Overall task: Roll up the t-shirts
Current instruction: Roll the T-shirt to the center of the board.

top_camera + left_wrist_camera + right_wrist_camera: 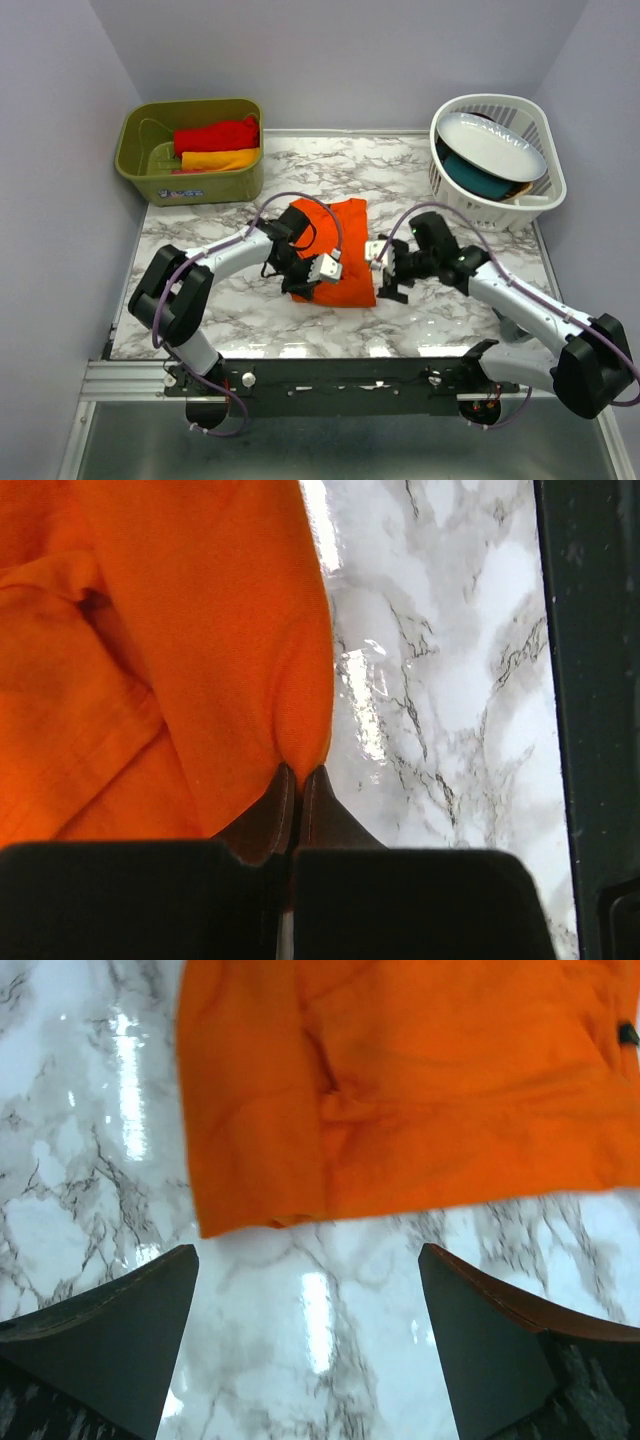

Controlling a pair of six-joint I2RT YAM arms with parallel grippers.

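An orange t-shirt (345, 250) lies folded flat in the middle of the marble table. My left gripper (298, 288) is at its near left corner. In the left wrist view the left gripper (300, 772) is shut, with a fold of the orange t-shirt (180, 660) pinched between its tips. My right gripper (385, 280) hovers just off the shirt's right edge. In the right wrist view the right gripper (307, 1255) stands wide open over bare marble, with the orange t-shirt (420, 1090) lying beyond its tips, untouched. A red t-shirt (215, 135) and a yellow-orange t-shirt (220, 159) sit rolled in a bin.
The olive-green bin (200, 188) stands at the back left. A white basket (500, 205) at the back right holds a white plate (495, 140) and a teal bowl (475, 178). A black rail (340, 385) runs along the table's near edge.
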